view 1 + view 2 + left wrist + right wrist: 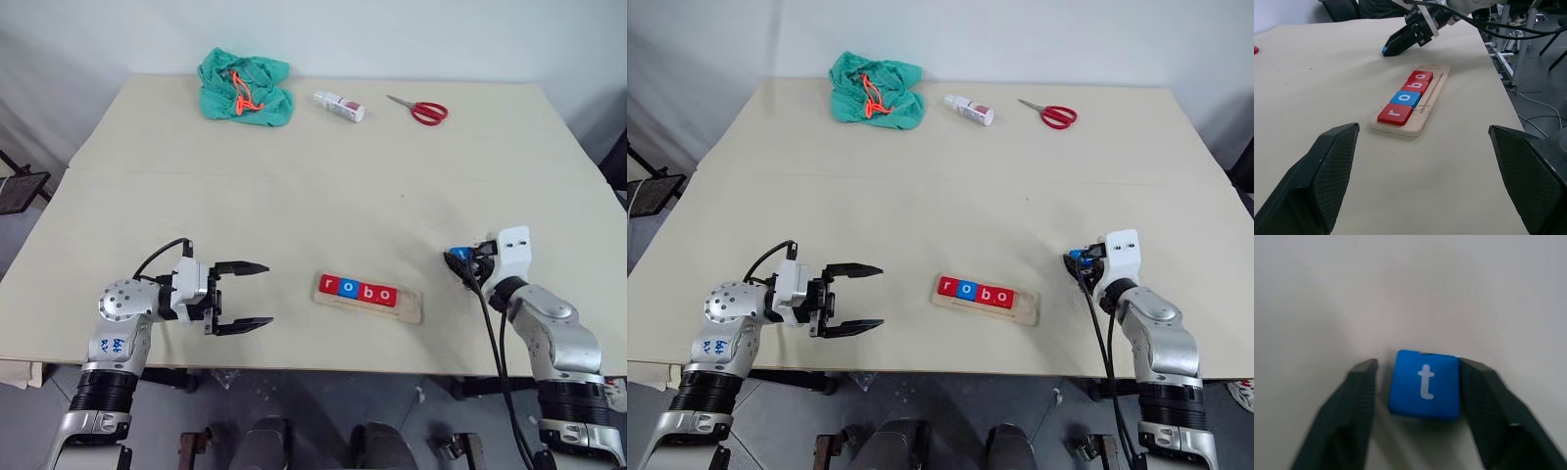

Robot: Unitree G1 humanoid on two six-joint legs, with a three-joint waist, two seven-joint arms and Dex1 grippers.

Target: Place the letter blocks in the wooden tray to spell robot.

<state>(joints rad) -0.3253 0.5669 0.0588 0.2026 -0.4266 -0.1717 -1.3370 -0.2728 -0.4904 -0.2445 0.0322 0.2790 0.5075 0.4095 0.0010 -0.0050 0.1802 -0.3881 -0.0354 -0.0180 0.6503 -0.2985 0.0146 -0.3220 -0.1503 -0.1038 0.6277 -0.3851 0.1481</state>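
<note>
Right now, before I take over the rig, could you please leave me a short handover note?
Left claw: open, holding nothing, above the table left of the wooden tray.
Right claw: open, down at the table right of the tray, astride the blue t tile; a gap shows at one finger, so the tile is not clamped yet.
Done: the r, o, b, o tiles sit in a row in the tray.
Left: grip the t, carry it to the free right end of the tray and set it after the second o.
</note>
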